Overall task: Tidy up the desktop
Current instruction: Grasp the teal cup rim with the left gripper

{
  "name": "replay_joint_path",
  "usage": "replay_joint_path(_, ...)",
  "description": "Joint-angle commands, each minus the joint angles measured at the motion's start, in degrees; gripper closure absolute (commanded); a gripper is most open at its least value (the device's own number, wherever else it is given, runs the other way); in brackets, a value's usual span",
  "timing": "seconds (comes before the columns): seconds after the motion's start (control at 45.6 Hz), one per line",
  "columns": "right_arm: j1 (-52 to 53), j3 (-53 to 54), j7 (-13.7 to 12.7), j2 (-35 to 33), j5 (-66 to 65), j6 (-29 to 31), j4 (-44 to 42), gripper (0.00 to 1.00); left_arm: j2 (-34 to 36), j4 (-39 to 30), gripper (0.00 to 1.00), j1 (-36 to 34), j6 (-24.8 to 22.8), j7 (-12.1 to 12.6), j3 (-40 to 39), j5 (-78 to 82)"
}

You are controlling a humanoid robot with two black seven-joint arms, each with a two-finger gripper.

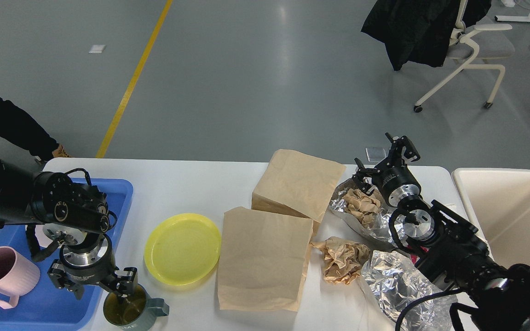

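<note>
The white desktop point(177, 184) carries a yellow plate point(183, 248), two flat brown paper bags point(297, 181) point(262, 257), a crumpled brown paper ball point(343, 259), crumpled paper on foil point(359, 204) and another foil sheet point(398, 285). A dark green mug point(129, 310) stands at the front edge beside the blue tray point(120, 188). My left gripper point(99, 288) points down, open, with its right finger above the mug's mouth and its left finger over the tray's edge. My right gripper point(382, 158) is open and empty, just beyond the foil with paper.
A pink mug point(2, 276) stands in the blue tray. A cream bin point(509, 216) sits off the table's right end. An office chair with a black coat point(430, 27) stands on the floor far right. A person's dark sleeve point(2, 122) shows at the left.
</note>
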Motion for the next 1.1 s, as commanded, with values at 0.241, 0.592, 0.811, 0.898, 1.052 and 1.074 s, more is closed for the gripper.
replay_joint_path(0.241, 0.0, 0.0, 0.0, 0.0, 0.0, 0.0, 0.0, 0.0, -2.1, 3.3, 0.2, 3.7, 2.2, 0.0, -1.1, -0.1)
replay_joint_path(0.592, 0.0, 0.0, -0.1, 0.0, 0.0, -0.1, 0.0, 0.0, -4.5, 3.4, 0.2, 5.9, 5.2, 0.0, -2.5, 0.0)
replay_joint_path(0.811, 0.0, 0.0, -0.1, 0.0, 0.0, 0.0, 0.0, 0.0, -4.5, 3.5, 0.36, 6.3, 5.1, 0.0, -2.5, 0.0)
replay_joint_path(0.898, 0.0, 0.0, 0.0, 0.0, 0.0, -0.1, 0.0, 0.0, -4.5, 3.4, 0.78, 6.2, 3.2, 0.6, -2.5, 0.3)
replay_joint_path(1.052, 0.0, 0.0, 0.0, 0.0, 0.0, -0.1, 0.0, 0.0, -3.9, 3.4, 1.0, 6.3, -0.1, 5.2, -2.5, 0.0)
replay_joint_path(1.074, 0.0, 0.0, 0.0, 0.0, 0.0, 0.0, 0.0, 0.0, -3.9, 3.5, 1.0, 6.3, 0.1, 5.5, -2.6, -0.2)
